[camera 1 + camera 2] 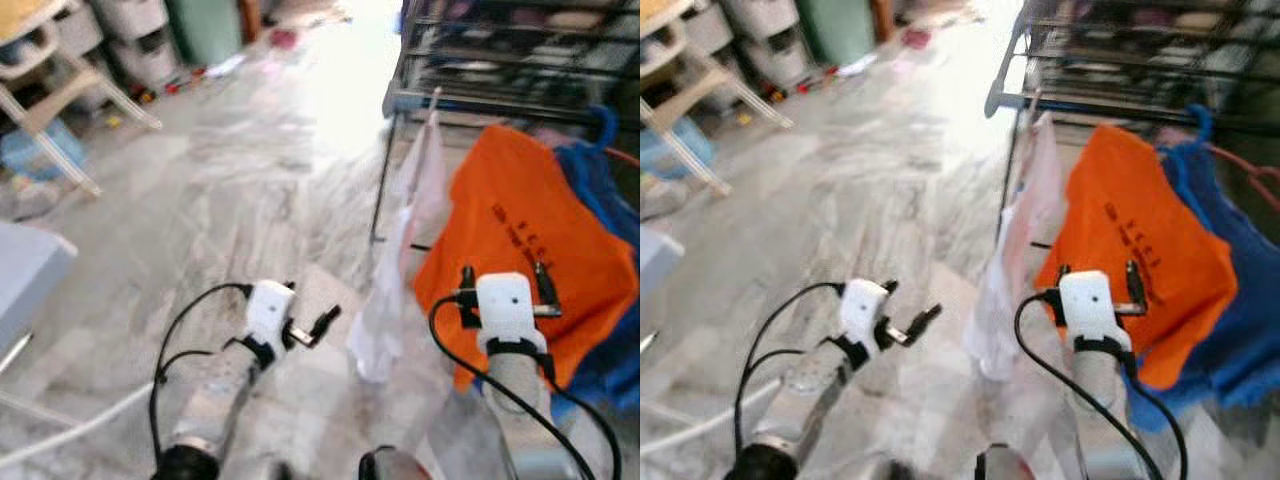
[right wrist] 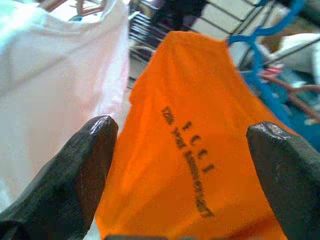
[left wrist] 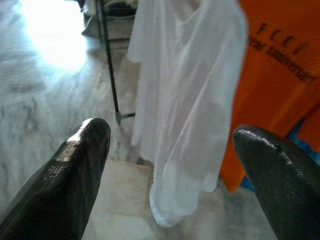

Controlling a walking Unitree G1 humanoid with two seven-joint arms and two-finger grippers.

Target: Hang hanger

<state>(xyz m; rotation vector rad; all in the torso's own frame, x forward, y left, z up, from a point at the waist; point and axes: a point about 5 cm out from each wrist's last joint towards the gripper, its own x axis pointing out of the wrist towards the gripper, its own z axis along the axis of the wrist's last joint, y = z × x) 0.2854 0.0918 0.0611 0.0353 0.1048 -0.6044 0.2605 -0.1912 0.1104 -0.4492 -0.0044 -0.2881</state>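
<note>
While both arms reach out low over the marble floor [image 1: 230, 200], the left gripper [image 1: 312, 330] has its jaws apart, holding nothing, and points toward a white garment [image 1: 395, 290]. The right gripper [image 1: 503, 285] sits just before an orange shirt [image 1: 525, 220], its jaws also spread wide and empty. Seen from the right wrist, dark lettering runs down the orange cloth between the two fingers [image 2: 75, 170]. The white garment hangs just left of the orange shirt, its hem near the floor, beside a thin black leg of the rack [image 3: 111, 75]. Right of the orange shirt hangs blue cloth [image 1: 600, 230] on a blue hanger [image 2: 260, 40], whose hook rises above the orange shoulder. Behind the clothes stands a dark wire rack [image 1: 520, 50]. Far off to the left are wooden chair legs [image 1: 60, 90] and pale storage bins [image 1: 140, 40].
</note>
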